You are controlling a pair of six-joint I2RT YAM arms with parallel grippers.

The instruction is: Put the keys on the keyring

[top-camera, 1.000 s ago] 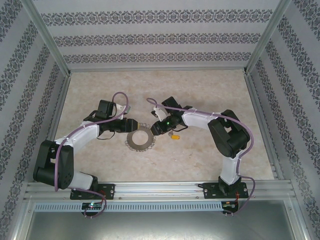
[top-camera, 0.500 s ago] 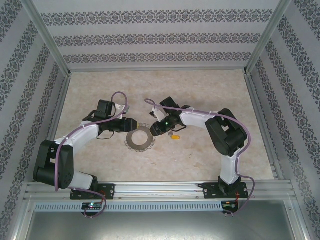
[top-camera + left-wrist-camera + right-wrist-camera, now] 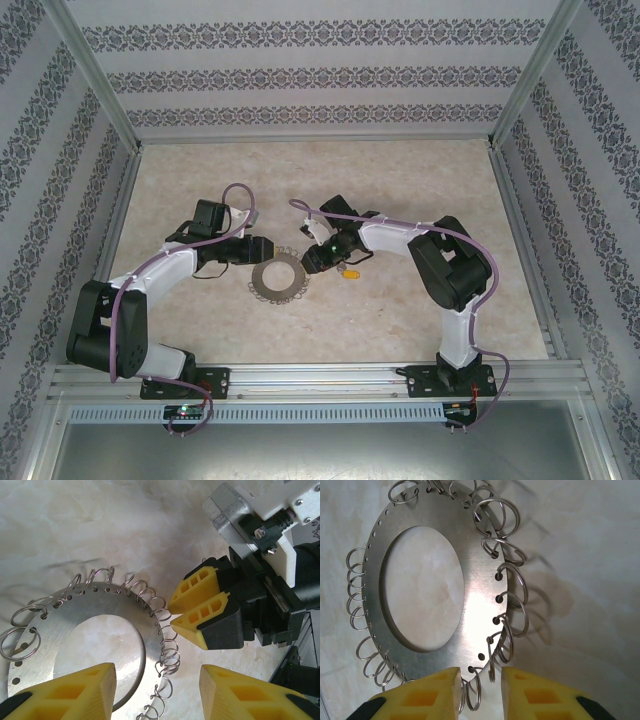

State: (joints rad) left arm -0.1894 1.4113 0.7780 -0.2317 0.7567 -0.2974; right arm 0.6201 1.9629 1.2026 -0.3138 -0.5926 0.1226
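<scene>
Where the work sits: left of the table centre.
Left arm: folded at the elbow, forearm reaching right.
Left gripper: over the far-left rim of the keyring, jaws part open.
Right arm: folded, forearm reaching left.
Right gripper: at the right rim, jaws narrowly parted astride a wire loop.
Keyring: flat, opening upward.
Key: just right of the right gripper; heading unreadable.

The keyring is a flat grey disc lying on the pale marbled table, with small wire loops all round its rim. The right gripper has its yellow fingers close together around the near rim loops; can't tell if they pinch.
</scene>
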